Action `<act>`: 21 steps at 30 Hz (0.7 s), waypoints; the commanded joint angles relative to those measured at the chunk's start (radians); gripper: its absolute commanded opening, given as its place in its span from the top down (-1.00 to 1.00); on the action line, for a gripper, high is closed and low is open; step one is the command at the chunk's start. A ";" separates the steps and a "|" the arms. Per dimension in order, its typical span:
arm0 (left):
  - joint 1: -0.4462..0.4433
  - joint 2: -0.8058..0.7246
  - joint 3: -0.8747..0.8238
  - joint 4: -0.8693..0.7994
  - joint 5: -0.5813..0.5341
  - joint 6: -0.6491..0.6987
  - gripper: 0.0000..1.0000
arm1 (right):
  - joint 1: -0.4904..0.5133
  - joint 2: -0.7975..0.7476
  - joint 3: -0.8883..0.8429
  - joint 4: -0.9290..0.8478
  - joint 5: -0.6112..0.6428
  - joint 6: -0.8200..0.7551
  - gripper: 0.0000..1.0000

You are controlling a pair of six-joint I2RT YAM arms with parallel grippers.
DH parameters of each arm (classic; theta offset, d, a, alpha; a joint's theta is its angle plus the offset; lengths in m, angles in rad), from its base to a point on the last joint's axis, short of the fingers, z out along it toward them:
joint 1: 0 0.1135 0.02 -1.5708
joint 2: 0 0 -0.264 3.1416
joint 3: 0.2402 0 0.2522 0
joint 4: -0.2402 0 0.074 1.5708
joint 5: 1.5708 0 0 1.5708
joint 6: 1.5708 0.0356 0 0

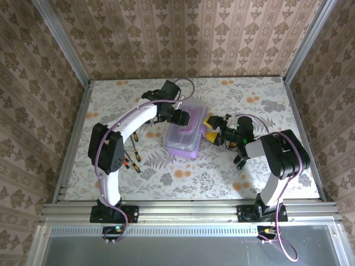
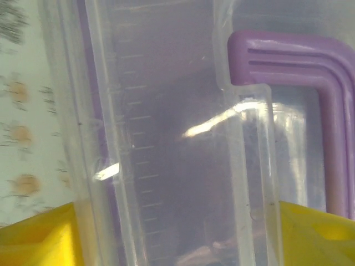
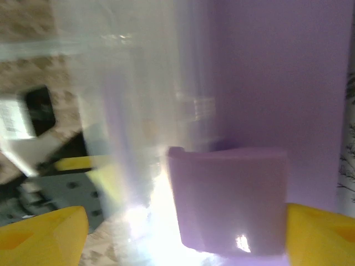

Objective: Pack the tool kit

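Note:
The tool kit's purple box point(image 1: 180, 145) with its clear lid point(image 2: 166, 111) lies mid-table, its purple handle point(image 2: 333, 111) on top. My left gripper point(image 1: 184, 118) reaches down onto the far end of the lid. Its yellow fingers point(image 2: 39, 238) press both sides of the lid's raised clear ridge, beside the handle. My right gripper point(image 1: 212, 133) is at the box's right side, open. A purple latch tab point(image 3: 227, 199) sits between its yellow fingertips point(image 3: 39, 233) without touching either. Three yellow-and-black screwdrivers point(image 1: 136, 158) and a red-handled tool lie on the table left of the box.
The floral table point(image 1: 183, 180) is fenced by metal rails and patterned walls. My left arm's elbow point(image 1: 105, 147) hangs just beside the screwdrivers. Bare table lies in front of the box and along the back.

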 commanded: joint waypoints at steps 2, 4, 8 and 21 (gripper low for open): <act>0.007 0.137 -0.074 -0.148 -0.266 0.029 -0.32 | -0.027 -0.177 0.033 0.263 -0.073 0.038 -0.76; 0.006 0.137 -0.071 -0.149 -0.273 0.029 -0.32 | -0.049 -0.171 0.016 0.260 -0.081 0.049 -0.73; 0.006 0.129 -0.068 -0.152 -0.260 0.028 -0.32 | -0.061 -0.194 -0.029 0.119 -0.085 -0.070 -0.70; -0.020 0.053 -0.059 -0.116 0.004 -0.012 -0.17 | -0.056 -0.511 0.005 -0.796 0.084 -0.606 -0.75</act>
